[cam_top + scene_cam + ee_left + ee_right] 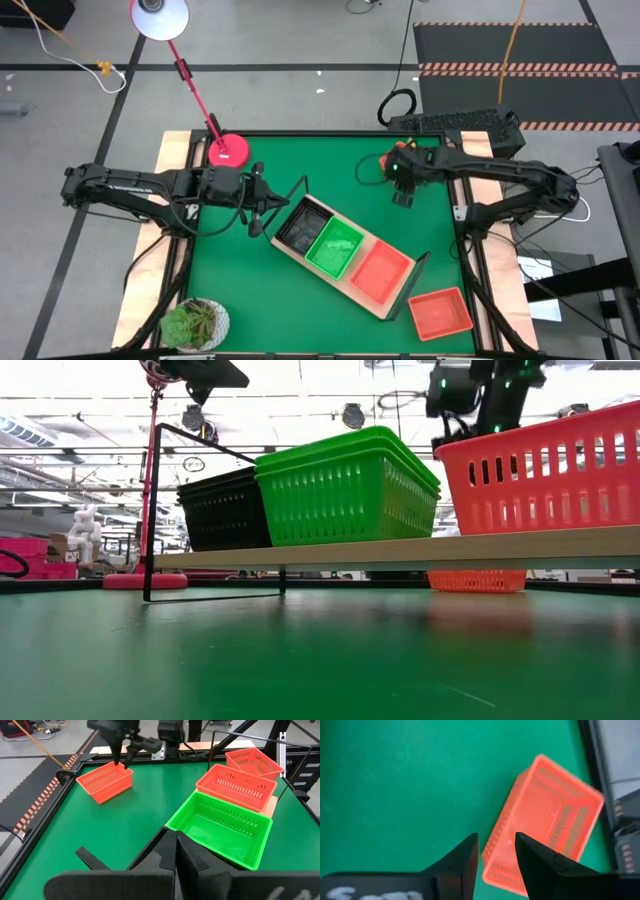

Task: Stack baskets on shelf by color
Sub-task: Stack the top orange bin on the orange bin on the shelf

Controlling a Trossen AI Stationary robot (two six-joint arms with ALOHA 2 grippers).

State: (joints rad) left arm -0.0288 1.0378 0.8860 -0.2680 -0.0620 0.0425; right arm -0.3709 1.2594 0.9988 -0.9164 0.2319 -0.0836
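Note:
The light-wood shelf point(395, 300) lies slantwise mid-table. It carries black baskets point(298, 228), green baskets point(336, 247) and a red-orange basket point(380, 272). Another red-orange basket point(440, 312) sits on the mat off the shelf's near right end. A third point(547, 817) lies near the far right corner. My right gripper point(496, 837) hangs open over that third basket's short end, pointing down. My left gripper point(174, 834) is shut. It hovers by the shelf's far left end, above the black baskets, which it hides in its wrist view. My right gripper stands open over the short end wall point(495, 862) of the red-orange basket, one finger outside it and one over the inside, coming from above. The basket rests flat on the mat. I cannot tell whether the fingers touch the wall.
A red lamp base point(228, 150) stands near the far left corner, its stem leaning outward. A potted plant point(195, 322) sits at the near left corner. Black wire end frames point(292, 192) rise at both shelf ends. Bare green mat point(240, 290) lies left of the shelf.

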